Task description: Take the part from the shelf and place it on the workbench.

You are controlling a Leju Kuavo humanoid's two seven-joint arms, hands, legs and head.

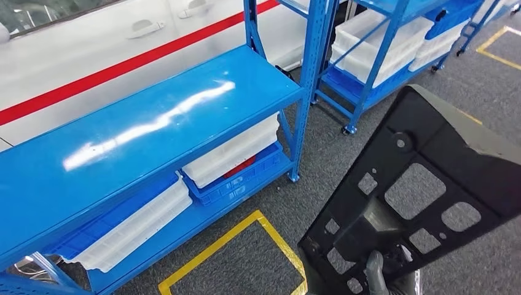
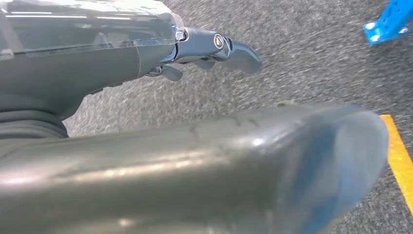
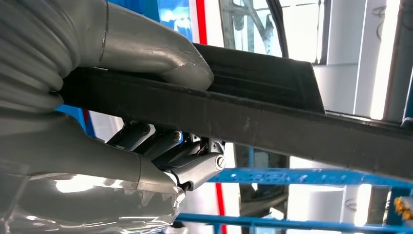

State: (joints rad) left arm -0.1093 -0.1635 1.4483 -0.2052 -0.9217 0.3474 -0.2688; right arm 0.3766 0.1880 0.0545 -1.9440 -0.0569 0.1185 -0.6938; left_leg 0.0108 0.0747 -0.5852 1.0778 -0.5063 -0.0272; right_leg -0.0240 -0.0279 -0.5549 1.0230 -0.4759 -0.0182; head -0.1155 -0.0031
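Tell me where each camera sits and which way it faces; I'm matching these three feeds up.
Head view: high on the body, looking forward and down at the blue shelf, the grey floor and the black part; the right robot hand shows at the bottom edge.
Left wrist view: behind the left robot hand, facing the floor and a yellow line.
Right wrist view: behind the right robot hand, which grips the part, facing blue shelf rails.
Shared: head and right wrist views both show the part.

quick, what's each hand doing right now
Left hand: holds nothing, fingers loosely apart, open.
Right hand: closed on the black part, gripping its edge.
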